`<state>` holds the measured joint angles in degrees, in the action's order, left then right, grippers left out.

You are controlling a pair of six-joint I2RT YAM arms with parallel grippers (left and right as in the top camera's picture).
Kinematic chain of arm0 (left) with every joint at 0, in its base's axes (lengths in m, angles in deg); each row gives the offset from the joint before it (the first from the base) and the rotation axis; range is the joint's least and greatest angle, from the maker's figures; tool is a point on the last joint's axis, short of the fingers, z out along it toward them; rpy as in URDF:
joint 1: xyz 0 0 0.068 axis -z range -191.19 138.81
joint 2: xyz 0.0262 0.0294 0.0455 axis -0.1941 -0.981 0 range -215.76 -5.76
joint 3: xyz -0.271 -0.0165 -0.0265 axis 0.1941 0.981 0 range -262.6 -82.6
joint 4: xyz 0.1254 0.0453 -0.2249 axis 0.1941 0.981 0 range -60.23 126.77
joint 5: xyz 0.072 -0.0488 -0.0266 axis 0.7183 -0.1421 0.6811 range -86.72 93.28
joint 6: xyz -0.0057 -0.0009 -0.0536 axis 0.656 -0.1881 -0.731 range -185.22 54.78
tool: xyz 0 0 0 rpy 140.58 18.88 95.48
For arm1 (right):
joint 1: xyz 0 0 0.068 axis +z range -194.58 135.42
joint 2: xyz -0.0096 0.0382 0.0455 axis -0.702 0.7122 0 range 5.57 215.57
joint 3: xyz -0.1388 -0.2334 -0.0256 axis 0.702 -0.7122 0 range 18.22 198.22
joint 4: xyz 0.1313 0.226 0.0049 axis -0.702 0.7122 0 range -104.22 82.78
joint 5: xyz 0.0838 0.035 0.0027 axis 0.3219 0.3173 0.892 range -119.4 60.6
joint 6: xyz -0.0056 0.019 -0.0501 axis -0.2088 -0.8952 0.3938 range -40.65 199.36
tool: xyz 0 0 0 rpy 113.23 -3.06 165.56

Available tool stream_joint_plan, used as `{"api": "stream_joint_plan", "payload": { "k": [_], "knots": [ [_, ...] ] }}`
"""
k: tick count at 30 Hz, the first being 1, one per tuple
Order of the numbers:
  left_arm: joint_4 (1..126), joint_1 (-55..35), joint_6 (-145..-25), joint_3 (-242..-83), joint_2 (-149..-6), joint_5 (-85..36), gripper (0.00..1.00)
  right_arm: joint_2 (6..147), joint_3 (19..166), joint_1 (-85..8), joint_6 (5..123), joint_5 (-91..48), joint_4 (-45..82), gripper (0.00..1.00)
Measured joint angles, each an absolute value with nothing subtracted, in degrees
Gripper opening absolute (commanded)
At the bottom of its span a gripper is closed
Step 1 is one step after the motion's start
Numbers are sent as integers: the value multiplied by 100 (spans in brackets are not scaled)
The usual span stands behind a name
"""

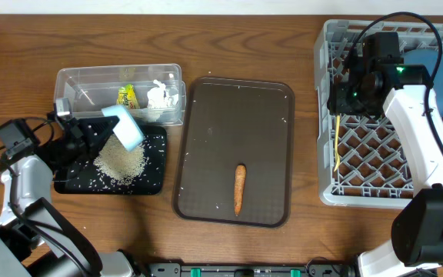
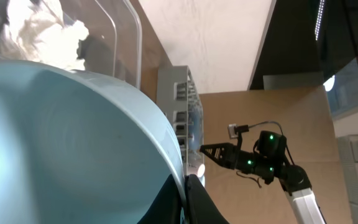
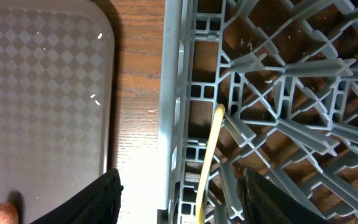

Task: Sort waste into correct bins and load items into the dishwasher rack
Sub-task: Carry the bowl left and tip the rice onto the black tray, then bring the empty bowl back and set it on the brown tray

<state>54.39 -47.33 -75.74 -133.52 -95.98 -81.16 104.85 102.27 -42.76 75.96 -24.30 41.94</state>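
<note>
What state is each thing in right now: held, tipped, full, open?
light blue cup: tilted, held over the black tray.
left gripper: shut on the cup.
rice: piled in the tray.
clear tub: holds wrapper and tissue.
carrot: lying on brown tray.
yellow spoon: lying in rack.
right gripper: open above spoon.

I'm seeing the wooden table carrying a clear tub at upper left, a black tray just below it, a brown serving tray at centre and a grey rack at right.

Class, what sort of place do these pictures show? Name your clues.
Likely a robotics lab's dish-clearing mock-up: grey plastic lattice dishwasher rack, dark brown rectangular serving tray, white robot arm.
</note>
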Motion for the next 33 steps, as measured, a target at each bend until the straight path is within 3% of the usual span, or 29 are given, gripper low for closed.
{"api": "stream_joint_plan", "payload": {
  "k": [9,18,27,33],
  "knots": [
    [5478,-3903,-7898,-13352,-9051,-6862,6,10485,10227,-4276,7596,-2430,4176,60],
    [4967,-1839,-8029,-13352,-8168,-4877,6,10485,10227,-4276,7596,-2430,4159,60],
    [3561,200,-7998,-13352,-8334,-2508,6,10485,10227,-4276,7596,-2432,4122,61],
    [2228,1033,-7970,-13352,-8995,-1627,6,10485,10229,-4276,7596,-2434,4120,61]
  ]
}}
